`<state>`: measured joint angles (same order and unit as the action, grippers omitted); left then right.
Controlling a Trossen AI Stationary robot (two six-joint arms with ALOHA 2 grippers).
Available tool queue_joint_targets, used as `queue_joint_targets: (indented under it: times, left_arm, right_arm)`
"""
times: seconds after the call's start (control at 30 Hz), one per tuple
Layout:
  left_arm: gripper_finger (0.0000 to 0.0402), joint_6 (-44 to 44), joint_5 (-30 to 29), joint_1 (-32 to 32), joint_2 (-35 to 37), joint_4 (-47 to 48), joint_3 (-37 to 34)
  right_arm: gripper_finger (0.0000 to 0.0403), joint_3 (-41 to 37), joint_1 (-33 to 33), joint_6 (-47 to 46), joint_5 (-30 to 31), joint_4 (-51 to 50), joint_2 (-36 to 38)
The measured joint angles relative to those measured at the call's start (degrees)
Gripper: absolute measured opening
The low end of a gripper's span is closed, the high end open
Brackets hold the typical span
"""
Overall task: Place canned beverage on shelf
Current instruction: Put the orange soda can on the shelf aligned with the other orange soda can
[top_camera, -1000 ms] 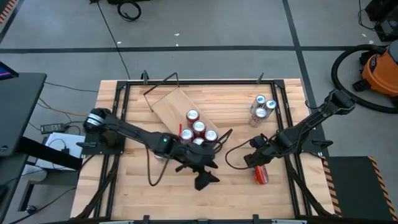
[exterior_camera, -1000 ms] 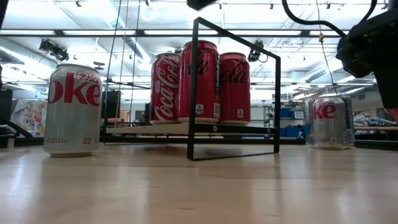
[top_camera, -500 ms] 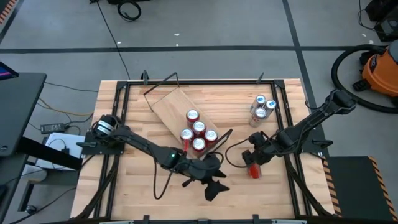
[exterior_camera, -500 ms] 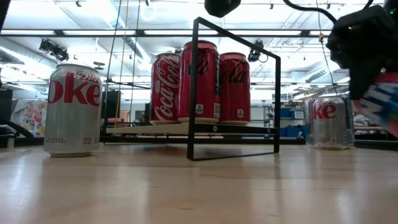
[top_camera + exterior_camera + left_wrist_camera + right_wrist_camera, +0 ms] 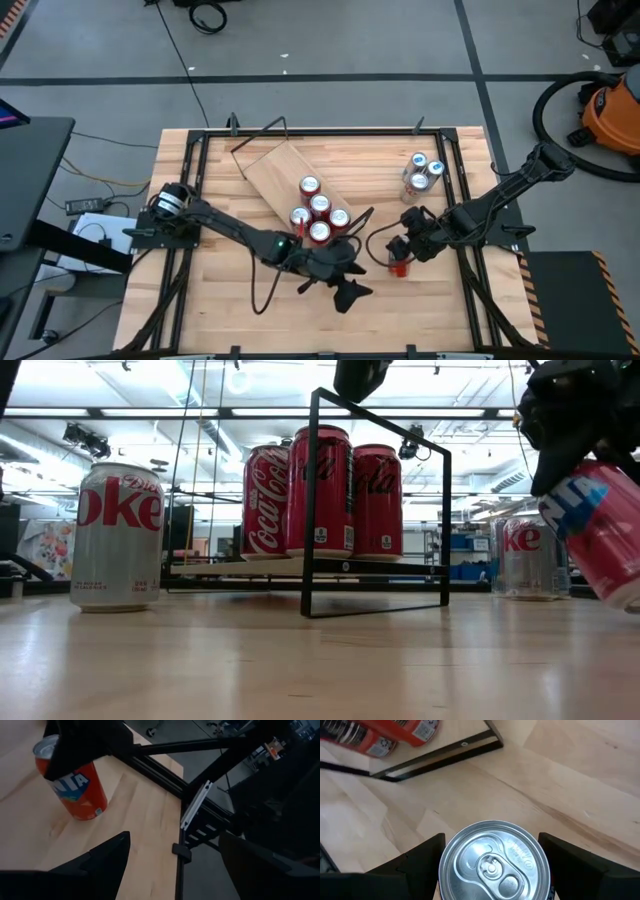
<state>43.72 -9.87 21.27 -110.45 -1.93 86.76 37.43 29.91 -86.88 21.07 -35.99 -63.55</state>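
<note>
My right gripper (image 5: pixel 405 252) is shut on a red-orange soda can (image 5: pixel 401 264) near the table's right side. The can also shows in the low view (image 5: pixel 600 530), the left wrist view (image 5: pixel 80 790) and the right wrist view (image 5: pixel 494 862). The shelf (image 5: pixel 272 170) is a light-wood plank with black wire end frames (image 5: pixel 375 500), and several red cola cans (image 5: pixel 318 210) stand on it. My left gripper (image 5: pixel 348 292) is open and empty near the table's front edge, left of the held can. My right gripper pinches the can's upper side wall, just below the top rim (image 5: pixel 54 759), between its two fingers (image 5: pixel 422 860). The fingers come from above, pointing down. The can is tilted, top up. Whether its bottom edge (image 5: pixel 628 600) touches the table, I cannot tell.
Three silver diet cola cans (image 5: pixel 421 173) stand at the table's far right. In the low view one silver can (image 5: pixel 117 535) stands left of the shelf and one (image 5: pixel 528 555) right of it. A black cable (image 5: pixel 372 245) loops between shelf and right gripper.
My right gripper has moved a little toward the shelf and the table's far edge. It has turned the can from steeply tilted to more upright. My left gripper has gone a little toward the table's right and near edges.
</note>
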Motion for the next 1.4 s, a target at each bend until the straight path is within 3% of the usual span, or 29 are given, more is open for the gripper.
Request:
queue_joint_targets:
  times: [0.43, 0.8, 1.1, 1.4]
  left_arm:
    - [0.0315, -4.52, 0.0, -0.58, 0.0, 0.13, 0.0]
    - [0.0315, -4.5, 0.0, -0.58, 0.75, 0.8, 0.0]
    - [0.0315, -7.81, 0.01, -1.11, 5.79, 4.3, 0.0]
    - [0.0315, -11.98, -1.14, -3.11, 13.35, 8.15, 0.02]
  right_arm:
    - [0.0316, 3.93, 0.32, 9.9, 5.05, -5.2, -0.04]
    - [0.0316, 3.93, 3.97, 10.63, 16.45, -5.0, -0.07]
    - [0.0316, 3.96, 4.11, 11.66, 17.1, -7.79, 0.08]
    - [0.0316, 4.0, -0.92, 12.56, 19.79, -9.86, 0.57]
